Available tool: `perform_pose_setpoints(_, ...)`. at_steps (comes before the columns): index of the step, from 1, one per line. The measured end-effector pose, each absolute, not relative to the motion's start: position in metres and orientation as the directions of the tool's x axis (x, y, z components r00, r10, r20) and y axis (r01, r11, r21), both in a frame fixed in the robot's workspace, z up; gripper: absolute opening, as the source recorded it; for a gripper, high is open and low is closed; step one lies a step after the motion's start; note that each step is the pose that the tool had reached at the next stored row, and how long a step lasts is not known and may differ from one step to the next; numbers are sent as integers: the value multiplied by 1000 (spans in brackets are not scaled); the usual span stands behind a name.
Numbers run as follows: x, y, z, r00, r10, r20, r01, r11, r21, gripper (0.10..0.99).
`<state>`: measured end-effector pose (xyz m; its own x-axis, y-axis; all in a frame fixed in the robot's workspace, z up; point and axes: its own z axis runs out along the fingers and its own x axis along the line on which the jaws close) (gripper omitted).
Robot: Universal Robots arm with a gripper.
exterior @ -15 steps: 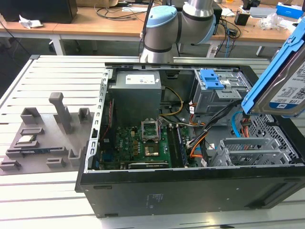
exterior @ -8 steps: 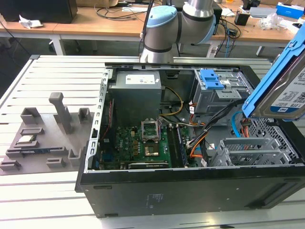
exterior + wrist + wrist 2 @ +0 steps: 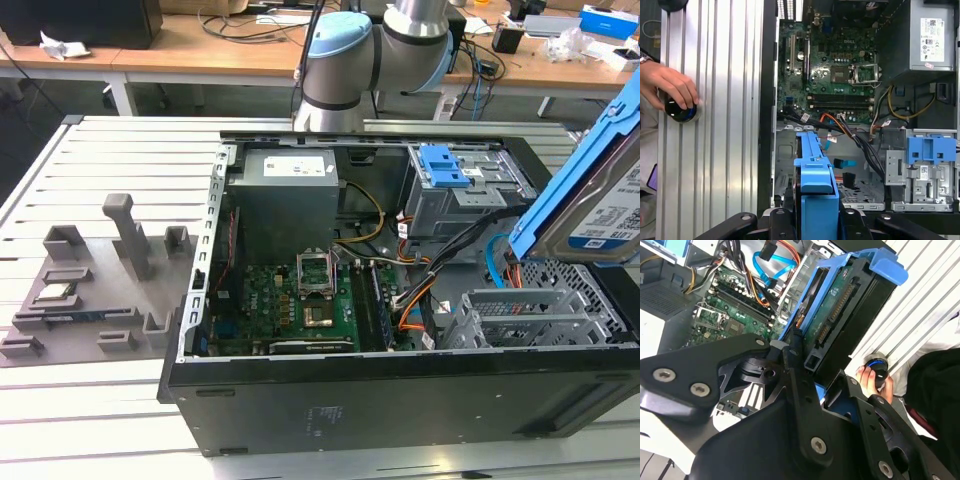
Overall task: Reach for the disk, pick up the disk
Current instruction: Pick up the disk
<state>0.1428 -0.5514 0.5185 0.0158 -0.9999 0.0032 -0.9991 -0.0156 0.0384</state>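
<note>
Clearly lifted above the open computer case (image 3: 400, 410), the disk (image 3: 600, 205), silver-grey metal in a bright blue frame, sits tilted, clamped between the fingers of the gripper (image 3: 812, 370).

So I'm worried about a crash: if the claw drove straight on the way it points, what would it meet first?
Probably the open computer case's floor; the claw holds the disk pointing there, though depth is unclear.

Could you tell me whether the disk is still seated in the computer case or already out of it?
Out. In the exterior view the disk hangs tilted above the open case; in both wrist views the gripper clamps its blue bracket.
</note>
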Motion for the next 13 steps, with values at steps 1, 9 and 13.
perform_pose_setpoints(1, 143, -552, 518, 16, -1000, 3, -999, -16, 38, 365)
perform_pose_setpoints(9, 143, -558, 508, 16, -1000, 3, -999, -16, 38, 365)
perform_pose_setpoints(13, 143, -560, 499, 16, -1000, 3, -999, -16, 39, 365)
